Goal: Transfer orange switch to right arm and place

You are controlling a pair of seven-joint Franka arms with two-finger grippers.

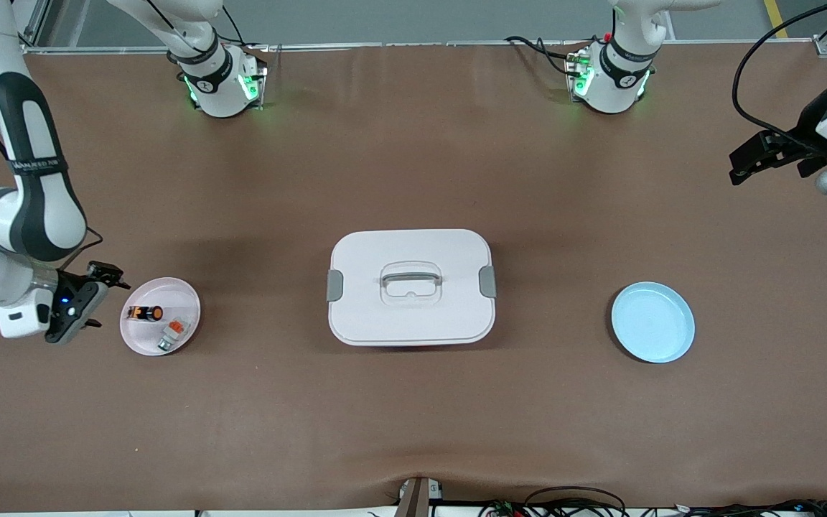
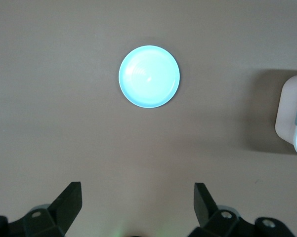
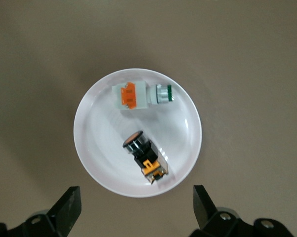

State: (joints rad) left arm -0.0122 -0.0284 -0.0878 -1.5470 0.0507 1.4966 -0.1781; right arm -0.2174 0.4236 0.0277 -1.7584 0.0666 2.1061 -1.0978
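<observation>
The orange switch [image 1: 146,313] lies on its side in a small white plate [image 1: 133,337] toward the right arm's end of the table. In the right wrist view the switch [image 3: 144,157] shows a black body, an orange cap and an orange-marked end. My right gripper [image 1: 97,298] hangs just beside the plate, open and empty; its own view [image 3: 137,207] shows the jaws spread wide at the plate's [image 3: 89,148] edge. My left gripper [image 1: 747,161] waits open and empty, up over the left arm's end of the table, and also shows in the left wrist view [image 2: 138,205].
A white-and-orange piece with a silver end [image 1: 173,334] shares the plate with the switch [image 3: 138,96]. A white lidded box with a grey handle [image 1: 411,286] stands mid-table. A light blue plate [image 1: 652,322] lies toward the left arm's end [image 2: 149,76].
</observation>
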